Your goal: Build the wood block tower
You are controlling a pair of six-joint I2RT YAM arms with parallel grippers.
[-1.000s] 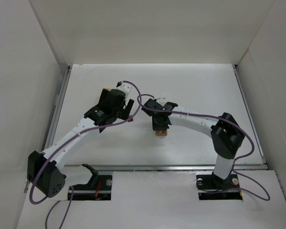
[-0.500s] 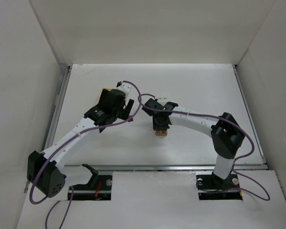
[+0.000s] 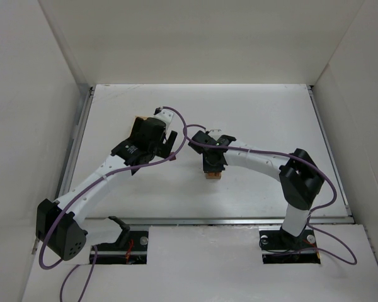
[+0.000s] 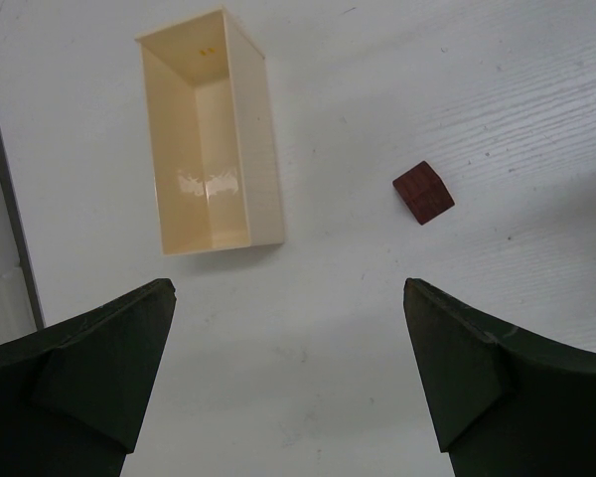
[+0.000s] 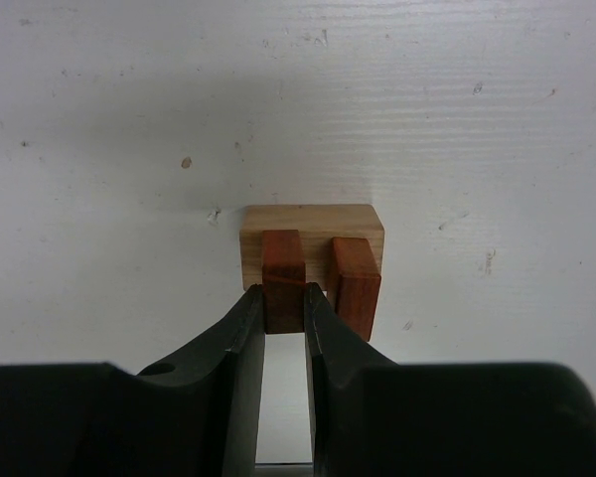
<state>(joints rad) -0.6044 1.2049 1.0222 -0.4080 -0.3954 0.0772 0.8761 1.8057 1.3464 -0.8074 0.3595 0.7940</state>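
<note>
In the right wrist view a light tan oblong block [image 5: 313,221] lies on the white table. Two reddish-orange blocks stand side by side on it. My right gripper [image 5: 284,298] is shut on the left reddish block [image 5: 283,268], and the right reddish block [image 5: 355,283] stands free beside it. In the top view my right gripper [image 3: 212,167] is straight above this small tower [image 3: 212,176]. My left gripper [image 4: 288,328] is open and empty above bare table. A dark brown cube [image 4: 423,192] lies ahead of it to the right.
A pale rectangular plastic tray [image 4: 207,139] lies empty ahead and to the left of the left gripper. Its corner shows in the top view [image 3: 138,117] behind the left wrist. White walls enclose the table on three sides.
</note>
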